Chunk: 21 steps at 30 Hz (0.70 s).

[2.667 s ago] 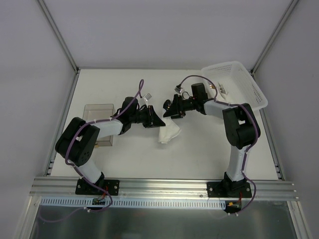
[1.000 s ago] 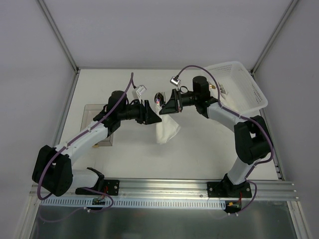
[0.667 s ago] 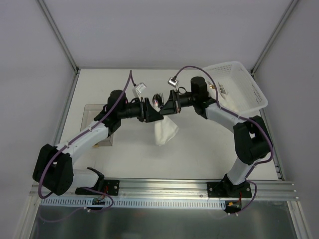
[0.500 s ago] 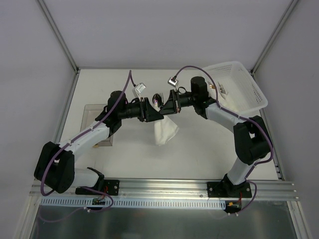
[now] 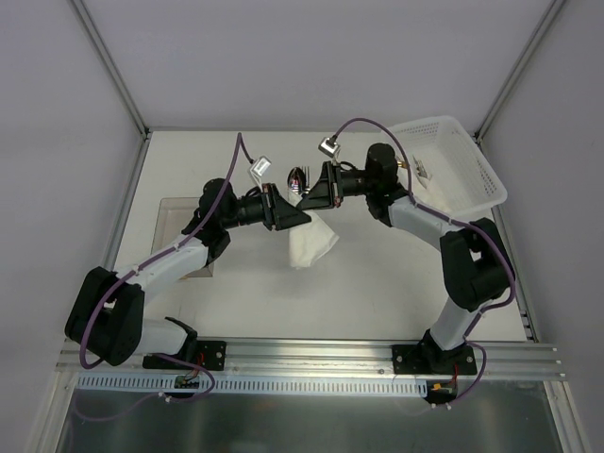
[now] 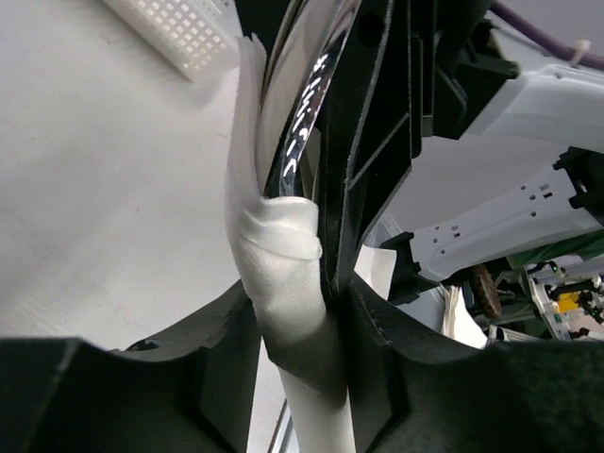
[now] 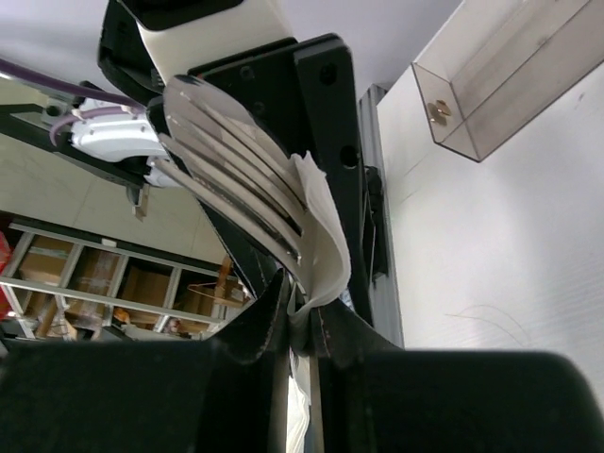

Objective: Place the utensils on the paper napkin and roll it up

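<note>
The utensils (image 5: 298,176) are wrapped in the paper napkin (image 5: 310,243), which hangs in the air over the middle of the table. My two grippers meet at this bundle. My right gripper (image 7: 304,321) is shut on a fold of the napkin (image 7: 326,236), with silver fork tines (image 7: 231,142) sticking out above its fingers. My left gripper (image 6: 297,321) holds the rolled napkin (image 6: 283,245) between its jaws, both fingers touching it; a shiny utensil handle (image 6: 300,132) runs up out of the roll. In the top view the left gripper (image 5: 294,215) sits just below the right gripper (image 5: 307,193).
A white lattice basket (image 5: 472,175) stands at the far right corner with a small item inside. A clear plastic box (image 5: 184,222) lies at the left under my left arm; the right wrist view also catches this box (image 7: 510,75). The basket's edge (image 6: 179,28) shows in the left wrist view.
My left gripper has widened its jaws around the rolled napkin. Both grippers and the bundle have shifted slightly toward the far side, and the right wrist has turned a little.
</note>
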Tool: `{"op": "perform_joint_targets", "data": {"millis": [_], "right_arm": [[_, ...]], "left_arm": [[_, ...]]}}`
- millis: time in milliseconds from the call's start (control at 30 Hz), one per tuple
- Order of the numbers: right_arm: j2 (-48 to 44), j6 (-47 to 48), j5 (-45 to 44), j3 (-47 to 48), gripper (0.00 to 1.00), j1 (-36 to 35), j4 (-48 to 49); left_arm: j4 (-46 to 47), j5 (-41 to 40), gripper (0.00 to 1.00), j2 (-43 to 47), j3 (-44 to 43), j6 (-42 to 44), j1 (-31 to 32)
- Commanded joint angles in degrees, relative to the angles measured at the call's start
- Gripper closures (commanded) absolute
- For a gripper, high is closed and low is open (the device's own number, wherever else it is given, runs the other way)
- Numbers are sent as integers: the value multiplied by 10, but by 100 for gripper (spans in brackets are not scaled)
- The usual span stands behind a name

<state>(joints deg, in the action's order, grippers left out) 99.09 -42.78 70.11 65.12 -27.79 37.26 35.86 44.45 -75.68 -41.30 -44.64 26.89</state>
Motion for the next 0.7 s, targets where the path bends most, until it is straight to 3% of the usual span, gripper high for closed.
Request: {"op": "perform_joint_targets", "data": {"millis": [0,100,300,367,500,600,667], "right_arm": [[1,-150,31,5,100,-6,191],[18,-189,35,5,100,-7,244],[18,-193,36,7,100,-16,247],[20,-195,35,12,97,-16,244],[21,-195,30,31,59,-7,229],[14,-159,14,39,47,18,173],[6,-127,5,43,44,32,106]], "left_arm": [[50,13,67,0,17,-15,-4],[58,15,77,2,17,-19,-4],[46,16,99,7,9,-17,-4],[49,14,100,8,12,-20,-4],[56,-13,100,26,31,-18,-4],[45,-32,100,45,36,-9,-6],[38,-39,100,52,36,-6,-8]]}}
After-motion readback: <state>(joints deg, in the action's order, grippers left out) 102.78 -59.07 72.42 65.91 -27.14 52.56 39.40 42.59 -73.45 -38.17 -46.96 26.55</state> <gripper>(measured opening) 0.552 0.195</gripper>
